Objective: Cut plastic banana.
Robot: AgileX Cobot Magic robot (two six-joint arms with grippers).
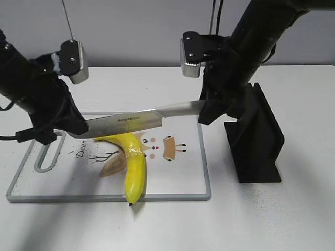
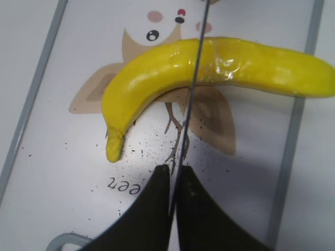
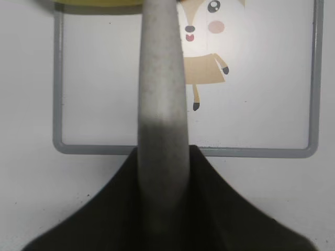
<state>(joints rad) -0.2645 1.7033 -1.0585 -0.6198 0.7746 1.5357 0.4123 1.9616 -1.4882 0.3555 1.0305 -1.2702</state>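
Observation:
A yellow plastic banana (image 1: 135, 163) lies on the white cutting board (image 1: 104, 197), one end pointing over the board's front rim. A long steel knife (image 1: 141, 119) is held level over the banana's far end, and I cannot tell if it touches. My left gripper (image 1: 78, 128) is shut on the blade's tip. My right gripper (image 1: 207, 107) is shut on the handle end. In the left wrist view the blade (image 2: 191, 94) runs edge-on across the banana (image 2: 220, 63) from my shut jaws (image 2: 175, 170). In the right wrist view the knife (image 3: 162, 78) runs from the jaws (image 3: 162, 151) toward the banana (image 3: 99, 4).
A black knife block (image 1: 256, 141) stands just right of the board, under my right arm. The board has a grey rim (image 3: 261, 152), a handle slot at its left end (image 1: 47, 157) and a printed cartoon deer (image 1: 170, 149). White table lies all around.

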